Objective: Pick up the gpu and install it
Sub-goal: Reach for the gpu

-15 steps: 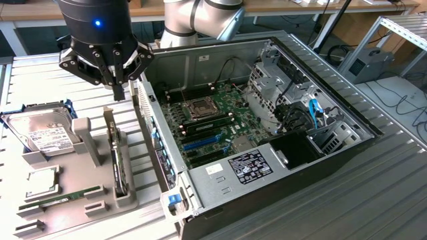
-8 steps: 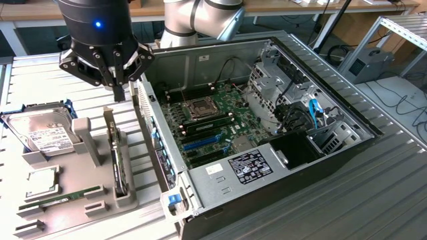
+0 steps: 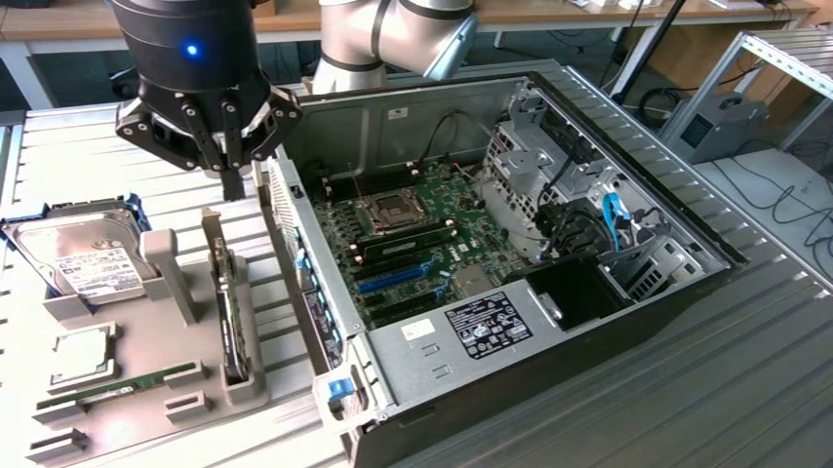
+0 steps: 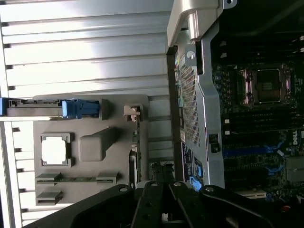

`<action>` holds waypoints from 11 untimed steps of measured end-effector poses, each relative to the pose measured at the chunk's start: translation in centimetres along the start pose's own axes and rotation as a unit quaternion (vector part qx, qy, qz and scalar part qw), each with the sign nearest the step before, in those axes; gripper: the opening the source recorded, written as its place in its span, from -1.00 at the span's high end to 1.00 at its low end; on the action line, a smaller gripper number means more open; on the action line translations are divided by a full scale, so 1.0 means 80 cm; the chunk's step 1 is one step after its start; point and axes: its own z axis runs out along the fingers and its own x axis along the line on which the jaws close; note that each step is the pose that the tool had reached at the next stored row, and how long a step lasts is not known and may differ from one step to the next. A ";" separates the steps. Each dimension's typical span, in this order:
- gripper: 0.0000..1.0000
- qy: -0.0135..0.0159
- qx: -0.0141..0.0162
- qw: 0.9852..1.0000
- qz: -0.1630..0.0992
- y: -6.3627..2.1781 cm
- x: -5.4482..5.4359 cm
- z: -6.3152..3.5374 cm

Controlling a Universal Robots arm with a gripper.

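The gpu (image 3: pixel 226 310) is a thin black card standing on edge in a slot of the grey holder (image 3: pixel 170 292) at the exterior view's left. My gripper (image 3: pixel 232 183) hangs shut just above the card's far end, apart from it, with nothing between its fingers. In the wrist view the gpu (image 4: pixel 134 159) shows edge-on beside the shut gripper (image 4: pixel 161 183). The open computer case (image 3: pixel 651 283) lies right of the holder, its motherboard (image 3: pixel 430 234) exposed with blue slots (image 3: pixel 397 278).
On the holder also lie a silver hard drive (image 3: pixel 85 258), a square chip (image 3: pixel 85 356) and a green RAM stick (image 3: pixel 124 383). The case's metal rear wall (image 3: pixel 293 263) rises close beside the gpu. A ribbed metal tabletop (image 3: pixel 729 390) surrounds everything.
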 end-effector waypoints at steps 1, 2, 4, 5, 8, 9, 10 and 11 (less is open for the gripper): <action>0.79 0.000 0.000 1.000 0.000 0.000 0.000 0.000; 0.79 0.000 0.000 1.000 0.000 -0.001 0.000 0.000; 0.79 0.000 0.000 1.000 0.000 -0.001 0.000 0.000; 0.79 0.000 0.000 1.000 0.000 -0.002 0.000 0.000; 0.79 0.000 0.000 1.000 0.000 -0.002 0.000 0.000; 0.79 0.000 0.000 1.000 0.000 -0.002 0.000 0.000; 0.79 0.000 0.000 1.000 0.000 -0.003 0.000 0.000; 0.79 0.000 0.000 1.000 0.000 -0.003 0.000 0.000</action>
